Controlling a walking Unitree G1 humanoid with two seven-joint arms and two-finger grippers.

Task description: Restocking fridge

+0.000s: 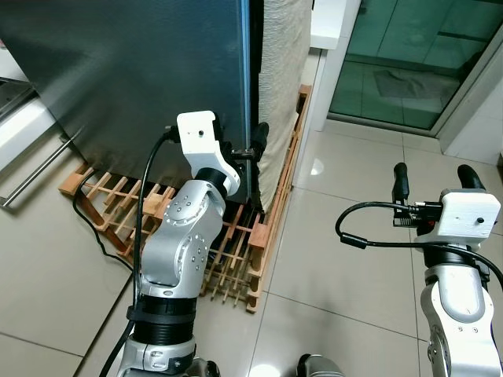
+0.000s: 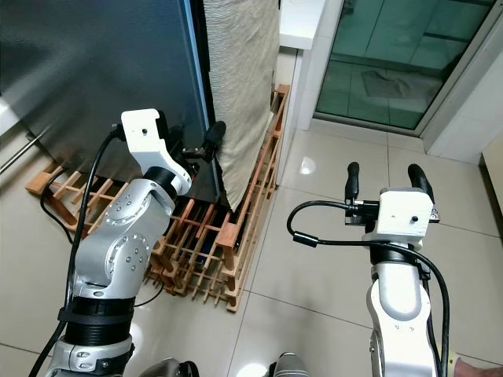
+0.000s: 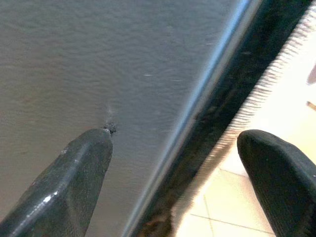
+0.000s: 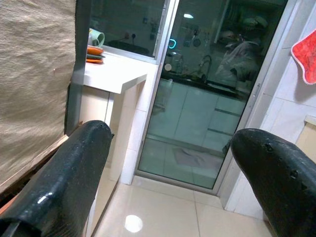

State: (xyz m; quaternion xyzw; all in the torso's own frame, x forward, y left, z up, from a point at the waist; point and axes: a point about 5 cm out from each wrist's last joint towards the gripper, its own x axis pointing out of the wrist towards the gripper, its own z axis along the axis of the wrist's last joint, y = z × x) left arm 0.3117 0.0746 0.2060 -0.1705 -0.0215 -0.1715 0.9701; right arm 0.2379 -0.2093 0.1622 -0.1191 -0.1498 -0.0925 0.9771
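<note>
The fridge's dark grey door (image 1: 126, 71) stands shut in front of me. My left gripper (image 1: 244, 145) is raised to the door's right edge (image 3: 197, 113), low down. It is open and straddles that edge: one finger (image 3: 74, 177) lies against the door's front and the other finger (image 3: 281, 168) is out past the edge by the fridge's side. My right gripper (image 1: 436, 177) is held out over the tiled floor to the right, open, with nothing between its fingers (image 4: 74, 168).
The fridge stands on a wooden slatted pallet (image 1: 118, 200). A beige woven cloth (image 1: 279, 78) hangs over its right side. A white counter end (image 1: 330, 31) and a glass sliding door (image 1: 409, 55) are beyond. A black cable (image 1: 94, 228) trails across the floor.
</note>
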